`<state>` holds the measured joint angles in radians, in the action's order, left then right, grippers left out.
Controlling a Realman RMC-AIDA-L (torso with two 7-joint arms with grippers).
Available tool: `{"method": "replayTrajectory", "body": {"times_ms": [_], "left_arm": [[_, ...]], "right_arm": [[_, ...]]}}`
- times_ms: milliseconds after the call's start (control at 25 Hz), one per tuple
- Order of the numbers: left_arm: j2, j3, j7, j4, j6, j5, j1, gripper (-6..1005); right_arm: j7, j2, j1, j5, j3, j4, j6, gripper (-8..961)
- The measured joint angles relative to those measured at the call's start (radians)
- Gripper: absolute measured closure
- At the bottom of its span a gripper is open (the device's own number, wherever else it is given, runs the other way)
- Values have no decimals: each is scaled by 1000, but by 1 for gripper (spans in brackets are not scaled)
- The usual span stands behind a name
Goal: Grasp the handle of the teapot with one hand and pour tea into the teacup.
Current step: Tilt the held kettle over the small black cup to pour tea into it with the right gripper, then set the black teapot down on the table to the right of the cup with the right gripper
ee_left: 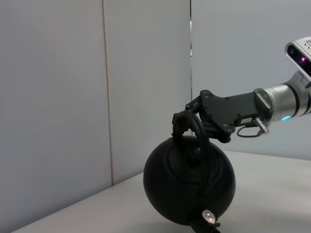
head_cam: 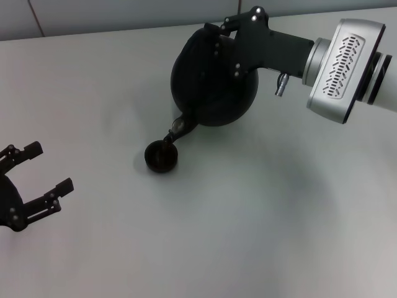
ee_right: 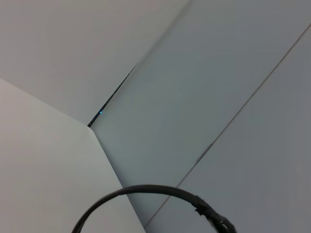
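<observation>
The teapot (head_cam: pixel 214 81) hangs tilted from the right end effector (head_cam: pixel 217 34), which is clamped on the handle (ee_left: pixel 187 124) at the top of the arch, as the left wrist view shows best. Held there, the round black body (ee_left: pixel 189 187) leans forward with its spout (head_cam: pixel 178 127) pointing down, the tip directly over the teacup (head_cam: pixel 161 156) on the pale surface (head_cam: pixel 248 236). No stream of tea can be made out.

The pot looks rigid and heavy for its size, probably cast metal with a matte, fairly grippy skin. Since the hoop is the only sensible hold, the load hangs below the grip and will want to swing, so a firm pinch on the ribbed middle seems best. The domed lid could slip as the tilt grows.

The teacup is tiny, light and likely brittle. It stands free, so a touch from the spout could knock it aside.

The left end effector (head_cam: pixel 37 177) rests near the surface's left edge, fingers spread, well apart from both.
</observation>
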<state>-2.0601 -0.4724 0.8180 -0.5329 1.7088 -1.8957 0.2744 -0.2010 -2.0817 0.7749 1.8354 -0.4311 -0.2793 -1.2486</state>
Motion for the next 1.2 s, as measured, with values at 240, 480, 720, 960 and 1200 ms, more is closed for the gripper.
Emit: {"method": "replayTrajectory", "body": {"times_ms": [240, 480, 720, 960, 1200], "left_arm": [[0, 0, 0, 1, 0, 5, -3, 138], [0, 0, 1, 1, 0, 5, -2, 139], [0, 0, 2, 1, 0, 6, -2, 139], [0, 0, 4, 1, 0, 7, 1, 139], [0, 0, 2, 1, 0, 10, 2, 139]], "right_arm": [[1, 0, 0, 4, -1, 0, 0, 870], [20, 0, 1, 2, -2, 2, 0, 870], [-96, 1, 1, -3, 7, 2, -5, 871], [-222, 3, -2, -3, 10, -5, -2, 871], [-368, 3, -40, -77, 16, -10, 2, 872]]}}
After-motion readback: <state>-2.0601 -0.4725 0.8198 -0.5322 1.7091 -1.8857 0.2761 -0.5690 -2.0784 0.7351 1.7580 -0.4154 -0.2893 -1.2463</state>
